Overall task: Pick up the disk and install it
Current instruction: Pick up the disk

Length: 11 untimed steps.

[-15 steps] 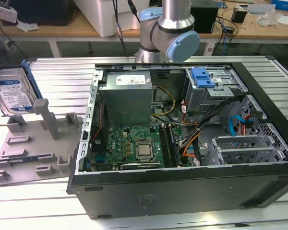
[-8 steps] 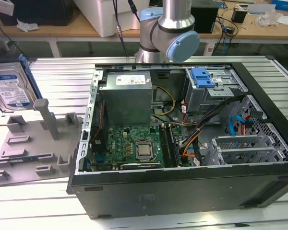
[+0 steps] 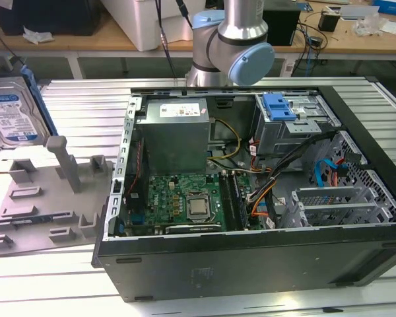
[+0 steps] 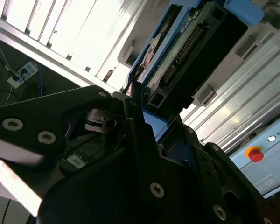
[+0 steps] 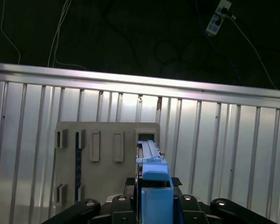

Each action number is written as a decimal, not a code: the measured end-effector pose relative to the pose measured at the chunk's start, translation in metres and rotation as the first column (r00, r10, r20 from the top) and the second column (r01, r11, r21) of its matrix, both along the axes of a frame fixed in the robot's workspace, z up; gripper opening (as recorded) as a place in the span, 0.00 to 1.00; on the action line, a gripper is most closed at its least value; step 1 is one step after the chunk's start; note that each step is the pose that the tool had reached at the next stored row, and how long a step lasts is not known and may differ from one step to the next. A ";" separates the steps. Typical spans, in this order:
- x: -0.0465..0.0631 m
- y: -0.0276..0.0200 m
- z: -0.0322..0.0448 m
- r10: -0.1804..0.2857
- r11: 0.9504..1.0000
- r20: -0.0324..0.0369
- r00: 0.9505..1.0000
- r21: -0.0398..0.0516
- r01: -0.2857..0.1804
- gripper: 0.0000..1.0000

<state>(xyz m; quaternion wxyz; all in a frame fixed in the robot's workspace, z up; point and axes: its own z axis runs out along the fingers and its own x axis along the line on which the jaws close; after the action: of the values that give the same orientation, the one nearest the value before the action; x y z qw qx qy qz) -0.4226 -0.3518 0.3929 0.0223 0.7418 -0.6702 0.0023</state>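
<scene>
At the bench's (image 3: 86,105) edge on the exterior view's left, the gripper (image 5: 155,198) grips the disk (image 3: 12,115) upright above the grey holder (image 3: 33,205). Hold it firm and untilted, clear of the posts (image 3: 66,158).

No print can be read out anywhere. The disk (image 3: 12,112), at the exterior view's left, carries a blue-and-white label (image 3: 14,124) on its face, and its lines of print are too fine to tell. A white sticker (image 3: 182,110) sits on the grey power-supply box (image 3: 175,142) inside the computer case (image 3: 251,264) on the surface (image 3: 86,105) — its lettering is likewise illegible.
</scene>
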 end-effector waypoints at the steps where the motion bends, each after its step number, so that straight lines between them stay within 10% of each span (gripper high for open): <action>1: 0.000 0.0000 0.0016 0.000 1.000 0.000 1.000 0.000 0.000 0.37; 11: 0.000 0.0000 0.0202 0.000 1.000 0.000 1.000 0.000 0.000 0.37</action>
<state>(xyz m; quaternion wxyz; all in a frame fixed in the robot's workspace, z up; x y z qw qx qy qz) -0.4226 -0.3518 0.4131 0.0223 0.7419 -0.6702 0.0023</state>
